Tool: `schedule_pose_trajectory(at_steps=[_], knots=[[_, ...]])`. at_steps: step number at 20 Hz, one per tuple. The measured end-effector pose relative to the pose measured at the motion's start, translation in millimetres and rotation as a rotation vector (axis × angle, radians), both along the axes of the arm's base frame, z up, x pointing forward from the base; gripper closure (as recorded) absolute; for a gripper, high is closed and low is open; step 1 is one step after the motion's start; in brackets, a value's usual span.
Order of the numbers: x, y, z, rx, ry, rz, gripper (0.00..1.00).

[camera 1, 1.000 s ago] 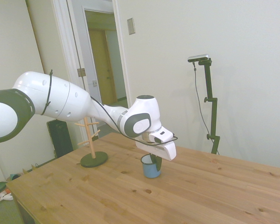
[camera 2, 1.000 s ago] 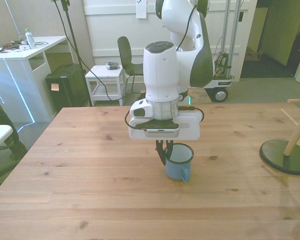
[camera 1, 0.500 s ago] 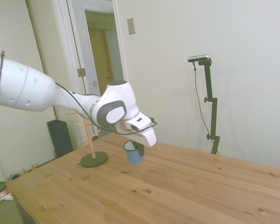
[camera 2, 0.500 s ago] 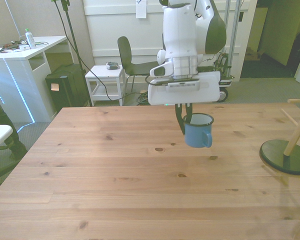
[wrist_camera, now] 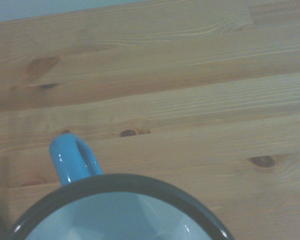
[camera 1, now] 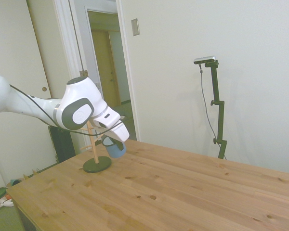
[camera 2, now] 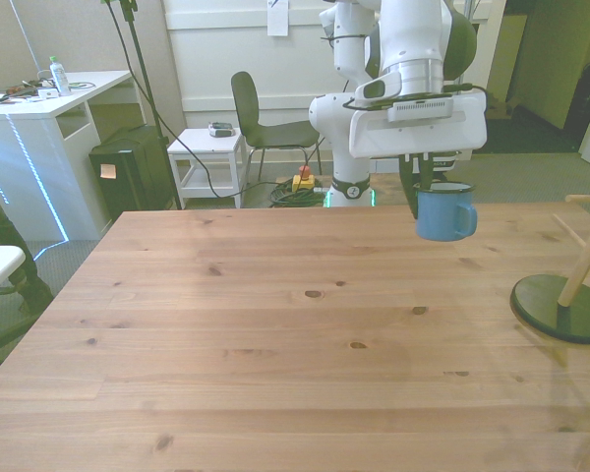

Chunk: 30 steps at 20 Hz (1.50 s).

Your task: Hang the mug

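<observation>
The gripper (camera 2: 423, 189) has lifted the mug (camera 2: 442, 214) clear of the table (camera 2: 275, 324) and carried it across toward the wooden mug tree (camera 1: 93, 144); its fingers pinch the mug's rim wall, one inside and one outside. The mug hangs tilted just below the fingers, its handle (wrist_camera: 72, 160) pointing away from them. Transport appears nearly complete, so aligning the handle with a peg is probably next.
</observation>
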<state>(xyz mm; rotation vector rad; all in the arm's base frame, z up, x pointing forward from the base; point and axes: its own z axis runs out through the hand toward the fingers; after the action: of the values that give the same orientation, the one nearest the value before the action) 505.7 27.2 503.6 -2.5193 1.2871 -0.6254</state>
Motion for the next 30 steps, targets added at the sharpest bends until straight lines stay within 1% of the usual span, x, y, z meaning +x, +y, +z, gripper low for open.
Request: schedule_pose_trajectory(at_steps=[5,16,25,30], knots=[[-6,26,11,0.002,-0.026,-0.001,1.0],[2,59,31,-0.017,-0.066,0.004,1.0],[10,96,33,-0.043,-0.064,0.026,1.0],[13,110,29,-0.056,-0.057,0.033,1.0]])
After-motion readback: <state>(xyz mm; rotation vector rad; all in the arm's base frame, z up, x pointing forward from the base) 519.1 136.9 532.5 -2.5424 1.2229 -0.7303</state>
